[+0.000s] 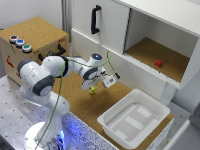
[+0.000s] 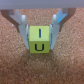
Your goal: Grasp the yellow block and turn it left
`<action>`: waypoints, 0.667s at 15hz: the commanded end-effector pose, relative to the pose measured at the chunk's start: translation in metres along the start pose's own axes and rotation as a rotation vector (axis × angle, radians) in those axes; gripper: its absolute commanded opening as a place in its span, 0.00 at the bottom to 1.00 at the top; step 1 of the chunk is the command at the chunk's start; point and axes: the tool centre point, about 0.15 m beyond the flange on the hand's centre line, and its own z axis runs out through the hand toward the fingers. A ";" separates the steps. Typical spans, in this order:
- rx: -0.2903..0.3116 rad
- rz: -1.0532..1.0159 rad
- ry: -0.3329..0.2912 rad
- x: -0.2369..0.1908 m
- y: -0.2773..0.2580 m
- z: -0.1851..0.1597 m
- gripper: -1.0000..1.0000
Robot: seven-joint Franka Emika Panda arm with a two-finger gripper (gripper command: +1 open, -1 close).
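A: Start with the exterior view. Where is the arm?

B: The white Franka arm reaches out over the cork-topped bench, and its claw points down near the middle of the cork. A small bright yellow cube-shaped block shows at the claw's tip, just above or on the cork; I cannot tell from here whether it touches. To the exterior view's right sits a white plastic tub, and a small red block lies well apart in the open cabinet compartment. A cork-faced box with coloured buttons stands behind the arm.

A: And the wrist view?

B: It settles the grip. The yellow block, printed with dark letters that read like "I" and "U", sits squarely between the two pale fingers, which press against its opposite side faces. So the claw is closed on the yellow block. Cork fills the background beneath.

A: Which step is that, then?

B: The grasp looks done, I'd judge; the release is what's left. The next move calls for opening the claw to let go of the block.
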 end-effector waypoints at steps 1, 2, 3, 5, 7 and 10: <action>0.089 -0.015 -0.104 0.008 0.015 -0.026 1.00; 0.091 -0.014 -0.098 0.009 0.017 -0.041 1.00; 0.099 -0.007 -0.097 0.009 0.019 -0.051 1.00; 0.111 -0.009 -0.090 0.002 0.012 -0.075 1.00; 0.114 0.030 -0.128 -0.003 -0.003 -0.082 1.00; 0.100 0.289 -0.198 0.006 -0.012 -0.076 1.00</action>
